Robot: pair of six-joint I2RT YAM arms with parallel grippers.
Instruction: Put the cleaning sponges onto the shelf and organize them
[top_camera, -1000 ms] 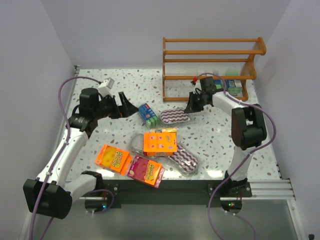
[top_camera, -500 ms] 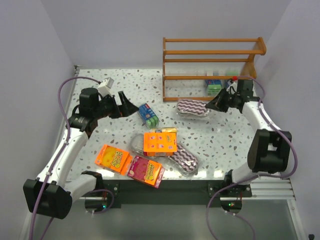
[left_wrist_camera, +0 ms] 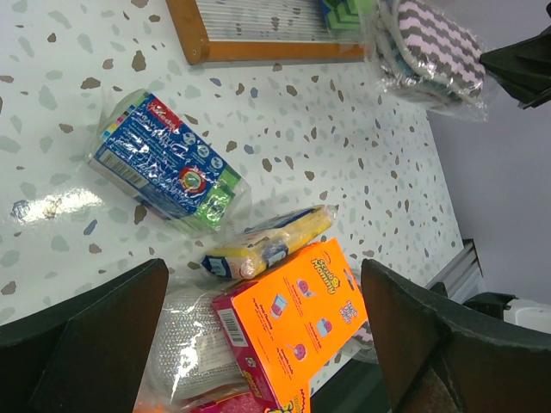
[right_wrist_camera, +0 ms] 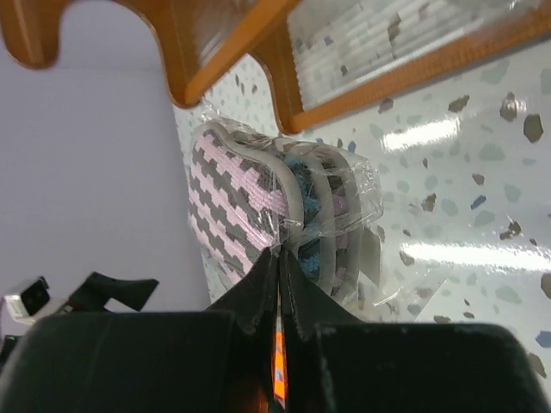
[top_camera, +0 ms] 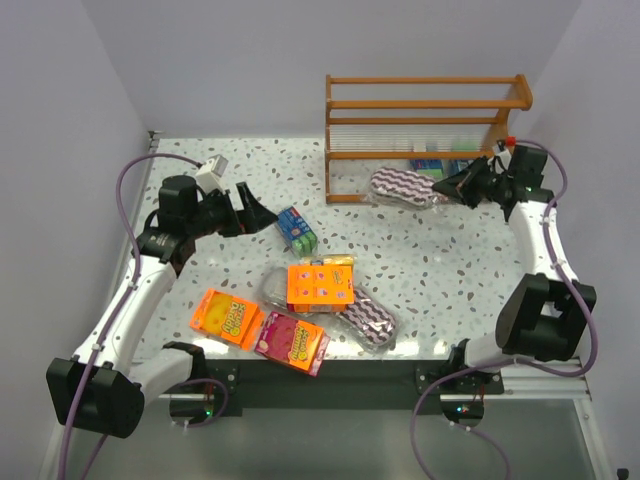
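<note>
Right gripper (top_camera: 462,186) is pinching only the wrap edge of the zigzag pad pack (top_camera: 405,186) by the shelf (top_camera: 425,100) bottom rail, upper right, while the left gripper (top_camera: 255,213) gapes wide and empty, so the pack could slip or snag that rail.

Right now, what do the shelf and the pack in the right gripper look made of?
The shelf: seemingly wood, orange-brown with a smooth, slightly glossy finish; tiers look like pale wire grid. The zigzag pad pack pinched by the right gripper: soft layered pads, perhaps fabric over foam, inside clear crinkly plastic wrap showing glare and folds.
</note>
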